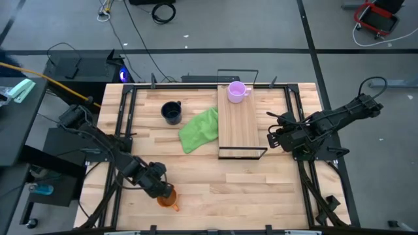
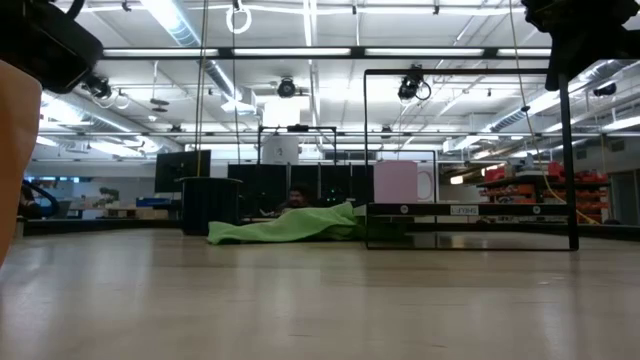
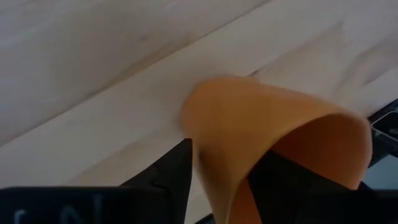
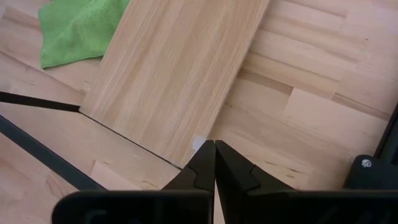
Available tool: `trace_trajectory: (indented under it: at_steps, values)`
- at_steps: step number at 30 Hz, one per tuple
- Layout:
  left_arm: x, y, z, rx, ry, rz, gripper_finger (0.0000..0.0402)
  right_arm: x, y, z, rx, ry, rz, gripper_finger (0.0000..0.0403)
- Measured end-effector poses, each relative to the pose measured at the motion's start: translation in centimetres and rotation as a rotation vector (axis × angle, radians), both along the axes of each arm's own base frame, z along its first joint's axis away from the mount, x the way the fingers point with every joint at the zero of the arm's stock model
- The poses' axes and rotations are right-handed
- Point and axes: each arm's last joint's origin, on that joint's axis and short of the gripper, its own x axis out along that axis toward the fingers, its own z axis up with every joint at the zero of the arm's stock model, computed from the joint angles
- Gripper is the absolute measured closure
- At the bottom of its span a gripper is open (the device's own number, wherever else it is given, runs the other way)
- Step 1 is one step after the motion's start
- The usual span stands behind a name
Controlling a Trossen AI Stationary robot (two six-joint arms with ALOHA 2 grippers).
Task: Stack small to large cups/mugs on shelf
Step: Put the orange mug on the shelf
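Orange filled part of the left wrist view, where the small orange handled mug (image 3: 273,137) was cut off at the frame edge, its handle hidden. In the low view it was only a blurred orange sliver (image 2: 15,150) at the picture's edge. The left gripper (image 1: 163,190) was closing on it, one dark finger (image 3: 177,171) outside the wall and the other inside the mouth. Seen from above, this mug (image 1: 168,198) sat well in front of and to the left of the long light wooden shelf board (image 1: 240,127), near the front edge of the butcher-block tabletop (image 1: 222,189), with the left arm reaching in low from the table's left side.

The small pale purple handled mug (image 1: 236,91) stood on the far end of the shelf, under the thin black wire frame (image 1: 237,73); in the low view its handle was faint against the bright room. The small dark navy-black handled mug (image 1: 172,112) stood on the tabletop well left of the shelf, and in the low view it showed only as a dark block (image 2: 210,205). The crumpled green cloth (image 1: 200,129) lay between that mug and the shelf, touching the shelf's left edge.

The right gripper (image 1: 271,134) hovered just right of the shelf's near end, its arm stretching in from the table's right side. Its fingers (image 4: 202,165) were pressed together over the shelf's corner.
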Motion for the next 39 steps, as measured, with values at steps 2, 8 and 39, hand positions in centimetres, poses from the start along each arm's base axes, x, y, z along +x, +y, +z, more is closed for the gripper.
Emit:
trace_trajectory:
  at_steps: [2,8,39]
  values:
    - [0.1,0.1,0.0,-0.002,-0.002,0.008,0.0263,0.0,0.0,0.0,0.0,0.0,0.0,0.0387]
    - [0.3,0.1,0.1,-0.012,-0.011,0.007,0.0319,0.0,0.0,0.0,0.0,0.0,0.0,0.0387]
    - [1.2,1.8,8.5,0.073,-0.099,-0.031,0.0376,0.0,0.0,0.0,-0.001,0.001,0.002,0.0387]
